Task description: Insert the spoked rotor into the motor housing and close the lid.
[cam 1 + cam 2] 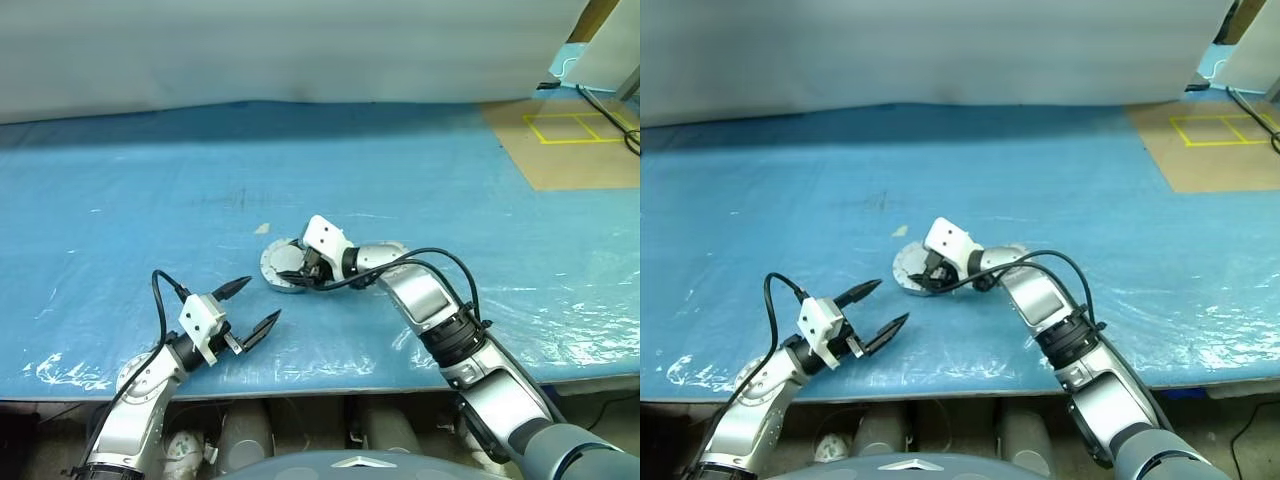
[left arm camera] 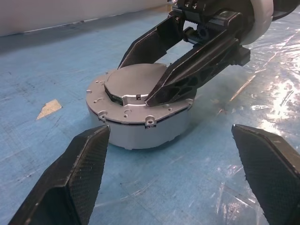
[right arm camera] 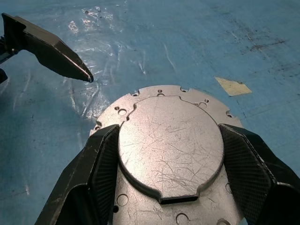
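Note:
The motor housing is a silver-grey puck on the blue table, with the lid lying flat on top of it. My right gripper reaches down over it from the right. Its two black fingers press against opposite sides of the lid's raised round centre plate, so it is shut on the lid. My left gripper hovers open a little in front of and to the left of the housing, holding nothing. One of its fingertips appears in the right wrist view. The spoked rotor is hidden.
A small pale scrap of tape lies just behind the housing. A brown board with yellow tape lines and cables sits at the back right. A white wall runs behind the table, whose front edge is near my arms.

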Available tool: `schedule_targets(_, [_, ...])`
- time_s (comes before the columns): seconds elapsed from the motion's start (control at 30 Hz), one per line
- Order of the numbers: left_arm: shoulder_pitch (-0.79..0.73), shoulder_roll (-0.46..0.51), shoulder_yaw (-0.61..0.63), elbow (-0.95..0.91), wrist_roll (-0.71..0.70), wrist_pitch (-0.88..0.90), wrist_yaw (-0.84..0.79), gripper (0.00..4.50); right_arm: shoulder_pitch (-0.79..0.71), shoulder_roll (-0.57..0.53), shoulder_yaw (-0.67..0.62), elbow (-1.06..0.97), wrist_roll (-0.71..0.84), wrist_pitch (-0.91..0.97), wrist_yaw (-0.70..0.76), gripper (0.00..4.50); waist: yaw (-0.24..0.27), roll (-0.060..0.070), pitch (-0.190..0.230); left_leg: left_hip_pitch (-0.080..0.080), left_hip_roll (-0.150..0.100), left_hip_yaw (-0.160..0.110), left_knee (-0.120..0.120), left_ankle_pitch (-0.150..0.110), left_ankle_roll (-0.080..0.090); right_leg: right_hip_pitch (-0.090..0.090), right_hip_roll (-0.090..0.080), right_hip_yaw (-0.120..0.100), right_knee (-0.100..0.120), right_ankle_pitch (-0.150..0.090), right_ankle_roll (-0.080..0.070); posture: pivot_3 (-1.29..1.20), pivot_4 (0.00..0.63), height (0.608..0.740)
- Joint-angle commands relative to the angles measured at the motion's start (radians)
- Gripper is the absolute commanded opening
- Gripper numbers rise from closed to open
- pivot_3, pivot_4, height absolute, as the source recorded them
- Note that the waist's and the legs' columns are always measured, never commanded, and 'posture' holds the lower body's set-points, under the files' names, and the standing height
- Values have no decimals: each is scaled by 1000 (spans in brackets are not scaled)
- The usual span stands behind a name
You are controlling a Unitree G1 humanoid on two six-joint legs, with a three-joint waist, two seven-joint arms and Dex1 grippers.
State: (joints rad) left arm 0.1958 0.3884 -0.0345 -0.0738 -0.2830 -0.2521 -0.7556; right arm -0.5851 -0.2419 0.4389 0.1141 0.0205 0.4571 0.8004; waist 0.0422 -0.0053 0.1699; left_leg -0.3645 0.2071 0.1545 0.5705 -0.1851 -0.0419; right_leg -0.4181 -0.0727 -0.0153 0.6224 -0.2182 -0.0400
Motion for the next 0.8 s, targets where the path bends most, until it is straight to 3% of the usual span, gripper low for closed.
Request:
schedule_targets(0.03, [-1, 7, 6, -27, -2, -10, -4, 4389, -1, -23, 6, 60, -4, 20, 39, 2945, 0, 0, 0, 0, 0, 0, 0, 0, 0, 0, 0, 0, 0, 0, 0, 0, 150, 740])
schedule_targets(0.37, [-3, 9, 32, -25, -17, -2, 11, 4389, 6, -14, 26, 101, -27, -19, 56, 2945, 1, 0, -1, 0, 0, 0, 0, 0, 0, 0, 0, 0, 0, 0, 0, 0, 150, 740])
schedule_targets(0.47, [-50, 7, 124, 16, -130, 62, 28, 4389, 8, -8, 26, 98, -27, -16, 50, 2945, 1, 0, -1, 0, 0, 0, 0, 0, 0, 0, 0, 0, 0, 0, 0, 0, 150, 740])
schedule_targets(0.5, [-72, 13, 160, 37, -175, 102, 31, 4389, 8, -7, 27, 99, -27, -16, 48, 2945, 1, 0, -1, 0, 0, 0, 0, 0, 0, 0, 0, 0, 0, 0, 0, 0, 150, 740])
schedule_targets(0.6, [-169, 23, 200, -207, -314, 476, 291, 4389, 7, -8, 28, 101, -32, -18, 45, 2945, 1, -1, -1, 0, -1, 0, 1, 0, 0, 0, 1, -1, 1, 0, 0, 0, 150, 740])
schedule_targets(0.7, [-267, 70, 255, -235, -501, 740, 364, 4389, 4, -7, 26, 108, -35, -22, 44, 2945, 1, -1, -2, 0, -1, 0, 3, 0, 0, 1, 0, -1, 1, 0, 0, 0, 150, 740])
schedule_targets(0.8, [-324, 108, 259, -210, -550, 868, 367, 3479, 1, -4, 27, 119, -41, -29, 39, 2945, -5, 3, -4, 0, -2, 0, 3, 1, -1, 1, 1, 0, 1, 0, 0, 0, 150, 740])
